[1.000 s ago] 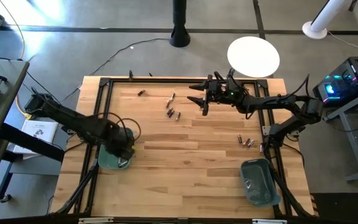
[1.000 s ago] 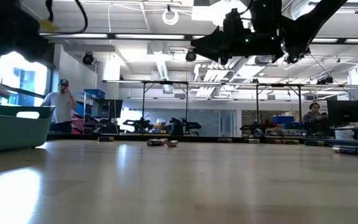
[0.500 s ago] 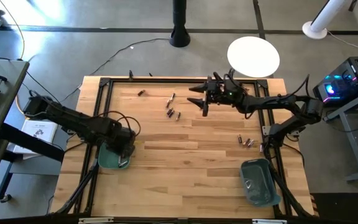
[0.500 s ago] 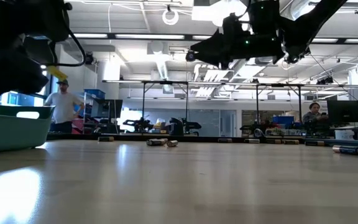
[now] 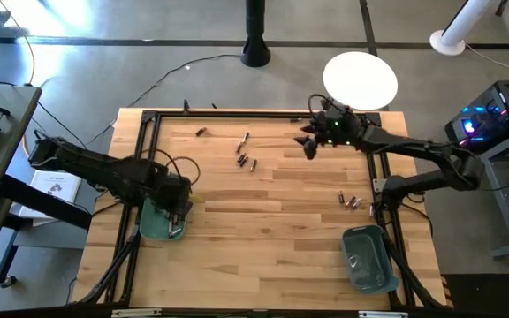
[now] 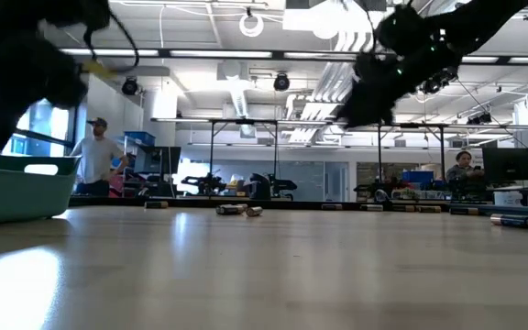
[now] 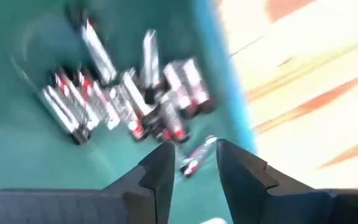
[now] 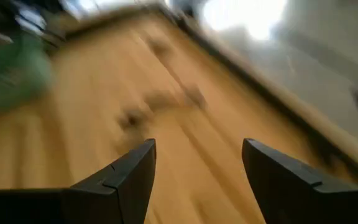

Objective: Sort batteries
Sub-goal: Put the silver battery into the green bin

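My left gripper (image 5: 177,215) hangs over the left teal bin (image 5: 155,226), pointing down, fingers open (image 7: 192,163). One battery (image 7: 194,157) shows in the gap beyond the fingertips, above the bin floor. Several silvery batteries with red bands (image 7: 129,99) lie in a heap on that floor. My right gripper (image 5: 307,143) hovers open (image 8: 199,144) above the table's far right part, holding nothing. Loose batteries lie on the wood at the far middle (image 5: 246,162) and near the right edge (image 5: 350,201).
A second teal bin (image 5: 368,258) stands at the near right corner. Single batteries lie at the far left (image 5: 201,132) and far middle (image 5: 244,139). A black frame (image 5: 237,115) rims the table. In the low view a person (image 6: 94,160) stands in the room behind.
My right gripper has drawn back toward the table's right edge and tipped down from pointing nearly level to a downward slant. My left gripper has shifted a little over the left bin.
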Tool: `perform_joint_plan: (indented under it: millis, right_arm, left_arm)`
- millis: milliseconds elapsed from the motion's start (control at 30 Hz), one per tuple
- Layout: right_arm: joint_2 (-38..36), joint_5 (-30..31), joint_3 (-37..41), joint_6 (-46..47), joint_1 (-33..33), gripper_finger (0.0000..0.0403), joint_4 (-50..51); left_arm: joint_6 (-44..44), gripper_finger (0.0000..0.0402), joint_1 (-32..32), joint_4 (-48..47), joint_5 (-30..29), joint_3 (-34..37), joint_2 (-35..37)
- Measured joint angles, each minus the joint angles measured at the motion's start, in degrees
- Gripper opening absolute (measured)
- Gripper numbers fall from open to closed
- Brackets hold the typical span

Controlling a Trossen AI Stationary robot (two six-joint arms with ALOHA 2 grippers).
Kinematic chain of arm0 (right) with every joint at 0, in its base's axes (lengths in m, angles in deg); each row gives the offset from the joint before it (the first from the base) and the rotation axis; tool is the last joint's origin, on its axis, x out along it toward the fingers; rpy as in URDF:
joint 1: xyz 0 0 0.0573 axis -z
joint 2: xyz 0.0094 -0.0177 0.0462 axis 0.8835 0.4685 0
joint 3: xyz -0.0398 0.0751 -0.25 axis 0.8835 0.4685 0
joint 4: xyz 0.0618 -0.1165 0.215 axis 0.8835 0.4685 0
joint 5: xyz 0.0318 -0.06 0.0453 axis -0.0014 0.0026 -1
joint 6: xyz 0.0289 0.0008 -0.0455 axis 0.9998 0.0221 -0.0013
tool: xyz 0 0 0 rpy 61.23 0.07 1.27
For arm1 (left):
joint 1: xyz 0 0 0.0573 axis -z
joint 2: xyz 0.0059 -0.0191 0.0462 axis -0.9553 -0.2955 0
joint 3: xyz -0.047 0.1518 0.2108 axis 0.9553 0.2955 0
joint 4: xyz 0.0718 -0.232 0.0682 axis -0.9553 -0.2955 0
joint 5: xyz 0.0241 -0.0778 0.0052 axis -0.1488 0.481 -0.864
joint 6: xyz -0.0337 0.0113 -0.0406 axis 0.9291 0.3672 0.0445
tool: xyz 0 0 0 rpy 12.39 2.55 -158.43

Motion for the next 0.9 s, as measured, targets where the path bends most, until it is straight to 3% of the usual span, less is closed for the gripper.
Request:
perform_joint_plan:
  millis: [100, 167, 333, 433, 600, 900]
  right_arm:
    - [1.4, 3.0, 0.0, 3.3, 4.1, 0.0233, 10.7]
    - [4.1, 4.7, 0.0, 3.3, 7.3, 0.0233, 13.5]
    - [15.0, 7.4, -4.2, 1.0, 15.2, 0.0233, 15.3]
    - [22.0, 12.3, -11.0, -1.2, 17.5, 0.0233, 18.9]
    - [31.7, 14.4, -22.1, -4.5, 19.0, 0.0233, 23.8]
    - [43.7, 13.0, -33.9, -4.7, 19.5, 0.0233, 33.1]
  left_arm:
    - [-3.7, 0.012, -0.7, 1.0, -8.6, -4.5, 2.6]
    - [-9.8, 0.0121, -1.2, 4.3, -17.5, -6.8, 4.0]
    - [-32.3, 0.0121, -2.7, 23.3, -36.9, -8.2, 6.0]
    - [-43.3, 0.0121, -3.4, 33.2, -43.9, -8.2, 5.8]
    - [-52.3, 0.0121, -4.9, 40.3, -46.1, -8.2, 4.6]
    - [-54.3, 0.0121, -6.7, 40.0, -46.0, -8.2, 2.1]
